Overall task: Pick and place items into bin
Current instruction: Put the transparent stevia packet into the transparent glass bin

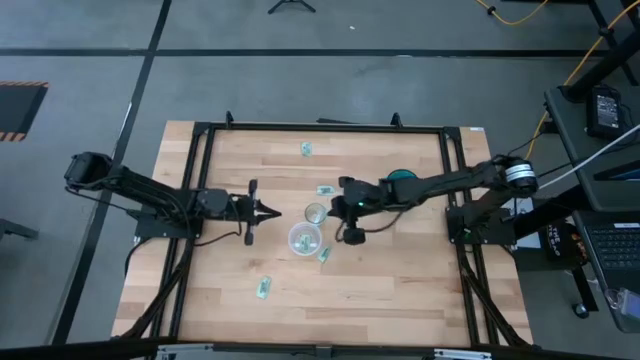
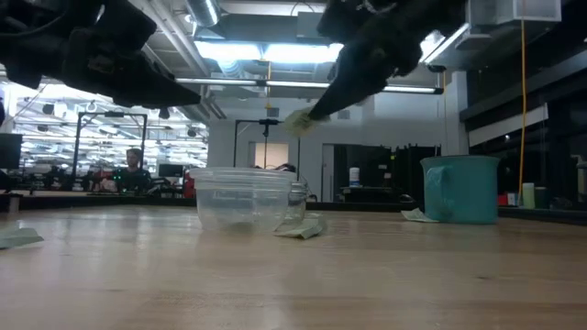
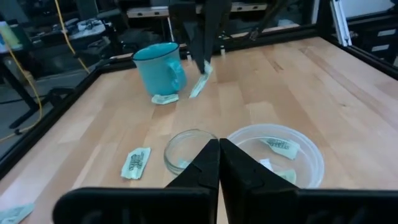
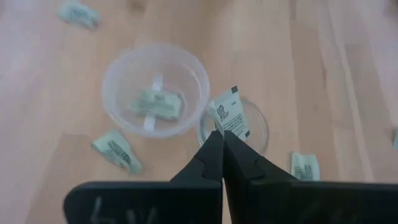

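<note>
Right gripper (image 4: 222, 138): raised above light wooden table (image 1: 400, 280), clamping small teal-and-white flat packet (image 4: 230, 116). Left gripper (image 3: 219, 149): closed, empty, hovering beside clear round plastic bin (image 1: 304, 238).

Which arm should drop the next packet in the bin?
Right. The right gripper is shut on a packet, held in the air close to the clear bin. The left gripper waits shut beside the bin, holding nothing.
</note>
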Controlling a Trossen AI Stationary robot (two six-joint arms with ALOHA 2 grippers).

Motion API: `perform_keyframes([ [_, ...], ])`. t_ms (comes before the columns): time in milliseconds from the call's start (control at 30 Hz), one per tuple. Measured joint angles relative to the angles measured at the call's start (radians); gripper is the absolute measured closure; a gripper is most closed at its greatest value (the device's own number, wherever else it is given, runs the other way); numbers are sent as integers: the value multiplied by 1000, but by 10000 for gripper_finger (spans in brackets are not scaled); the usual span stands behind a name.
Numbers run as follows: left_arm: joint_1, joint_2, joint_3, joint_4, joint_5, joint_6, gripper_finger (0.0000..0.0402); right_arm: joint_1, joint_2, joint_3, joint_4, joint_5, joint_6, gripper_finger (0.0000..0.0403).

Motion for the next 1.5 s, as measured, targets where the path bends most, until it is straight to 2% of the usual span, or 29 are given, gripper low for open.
perform_keyframes([
  [233, 66, 0, 0, 0, 82, -3, 400, -8, 132, 250, -256, -50, 0, 403],
  [433, 92, 0, 0, -4, 127, -2, 399, -33, 228, 360, -352, -69, -1, 403],
  [900, 92, 0, 0, -47, 134, -27, 399, -99, 338, 375, -349, -137, -4, 403],
  [1500, 92, 0, 0, -53, 132, -27, 397, -108, 364, 374, -317, -145, -28, 403],
])
